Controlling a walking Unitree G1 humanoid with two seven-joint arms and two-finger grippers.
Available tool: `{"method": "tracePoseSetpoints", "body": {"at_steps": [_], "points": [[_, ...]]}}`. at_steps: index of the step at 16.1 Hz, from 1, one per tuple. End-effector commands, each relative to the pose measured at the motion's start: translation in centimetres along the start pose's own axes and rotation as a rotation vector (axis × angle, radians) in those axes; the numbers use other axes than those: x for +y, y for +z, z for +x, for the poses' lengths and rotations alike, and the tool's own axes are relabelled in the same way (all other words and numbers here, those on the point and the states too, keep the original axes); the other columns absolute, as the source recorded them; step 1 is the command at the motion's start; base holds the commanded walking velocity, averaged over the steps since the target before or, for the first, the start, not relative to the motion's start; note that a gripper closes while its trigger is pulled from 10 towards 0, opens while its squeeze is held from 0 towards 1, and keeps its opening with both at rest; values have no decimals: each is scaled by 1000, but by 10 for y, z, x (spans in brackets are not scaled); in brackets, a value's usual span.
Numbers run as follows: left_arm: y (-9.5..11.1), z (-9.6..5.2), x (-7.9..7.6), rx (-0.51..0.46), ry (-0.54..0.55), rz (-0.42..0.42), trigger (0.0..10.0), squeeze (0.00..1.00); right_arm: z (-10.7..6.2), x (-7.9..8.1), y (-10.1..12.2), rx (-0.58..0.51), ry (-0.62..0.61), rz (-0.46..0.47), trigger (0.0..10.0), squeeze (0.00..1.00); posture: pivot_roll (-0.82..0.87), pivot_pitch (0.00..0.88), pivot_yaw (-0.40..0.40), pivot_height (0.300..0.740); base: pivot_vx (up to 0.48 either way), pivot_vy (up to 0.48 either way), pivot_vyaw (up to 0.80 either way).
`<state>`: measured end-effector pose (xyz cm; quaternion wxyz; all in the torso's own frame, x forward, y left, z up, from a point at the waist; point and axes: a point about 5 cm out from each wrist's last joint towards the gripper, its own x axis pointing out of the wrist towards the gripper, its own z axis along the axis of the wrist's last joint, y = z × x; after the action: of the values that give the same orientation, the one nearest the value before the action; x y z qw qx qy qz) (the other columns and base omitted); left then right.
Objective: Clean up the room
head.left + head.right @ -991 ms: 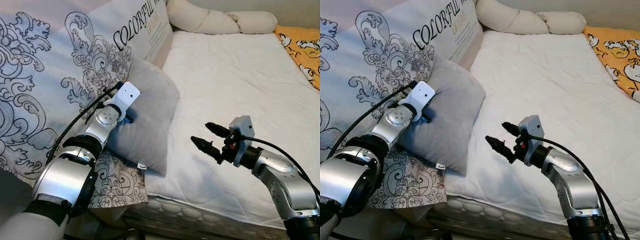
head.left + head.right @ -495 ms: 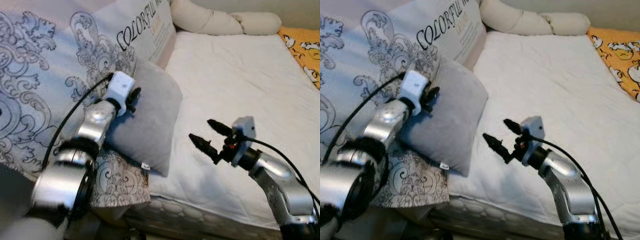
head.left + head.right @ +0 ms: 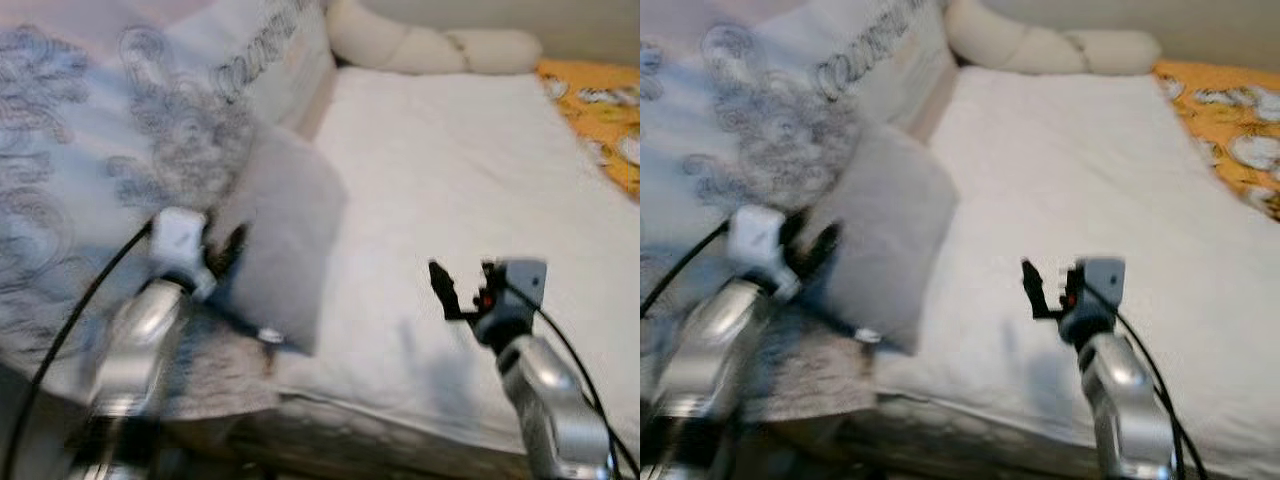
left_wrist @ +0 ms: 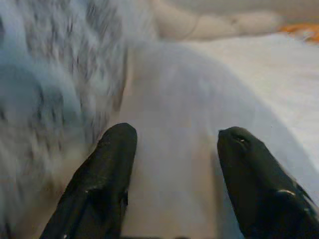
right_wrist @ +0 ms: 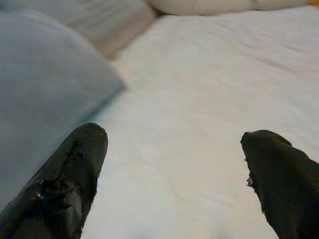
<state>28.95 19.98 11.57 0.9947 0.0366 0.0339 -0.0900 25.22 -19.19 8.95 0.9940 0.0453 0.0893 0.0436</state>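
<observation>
Left wrist view, nearest first: the left gripper [image 4: 172,179] has its two black fingers spread, with the grey pillow [image 3: 285,230] lying between and just beyond them, not pinched. In the head views, which are blurred, this gripper sits at the pillow's near left side, where the pillow leans against the patterned quilt [image 3: 90,200] heaped along the bed's left edge. The pillow rests near the near-left corner of the bed [image 3: 450,170], its long axis running from the near edge up toward the head end, one corner with a small tag reaching close to the near edge.

The right gripper [image 3: 440,290] hangs above the white sheet near the near edge, to the right of the pillow and apart from it. Its fingers are spread too, as the right wrist view shows, with bare sheet between them and the pillow off to one side.

So the pillow lies straight ahead of the left gripper and to the left of the right one; the left arm is plainly the nearer and looks the one to take it.

Beyond the pillow the middle of the bed is open sheet, giving room to move it. At the far end lies a long cream bolster [image 3: 430,45], and an orange printed blanket [image 3: 600,110] covers the far right edge.
</observation>
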Motion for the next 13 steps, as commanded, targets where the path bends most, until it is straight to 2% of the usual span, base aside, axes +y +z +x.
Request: {"method": "tracePoseSetpoints", "body": {"at_steps": [1,2,4,5,6,10,13], "points": [[11,-4,-2,-13,42,-17,10000,1000,-3,-4,4,-31,-40,-25,10000,1000,-75,0,9,740,0,-480,0],[11,-7,-1,-10,56,-33,10000,1000,-4,-3,4,-38,-46,-23,10000,1000,-75,0,9,740,0,-480,0],[9,-16,-5,15,75,13,10000,1000,-7,-3,5,-54,-58,-32,10000,1000,-74,0,8,740,0,-480,0],[5,-21,-8,39,81,39,10000,1000,-9,-1,5,-51,-55,-8,10000,1000,-78,0,8,740,0,-480,0],[3,-23,-8,49,97,27,10000,1000,-5,0,5,-45,-55,-24,10000,1000,-69,0,-4,740,0,-480,0],[3,-20,-4,80,132,27,10000,1000,4,10,9,-60,-31,-5,10000,1000,-66,0,-2,740,0,-480,0],[-4,-20,0,119,151,72,10000,1000,6,16,7,-57,-21,22,10000,1000,-76,0,5,740,0,-480,0]]}}
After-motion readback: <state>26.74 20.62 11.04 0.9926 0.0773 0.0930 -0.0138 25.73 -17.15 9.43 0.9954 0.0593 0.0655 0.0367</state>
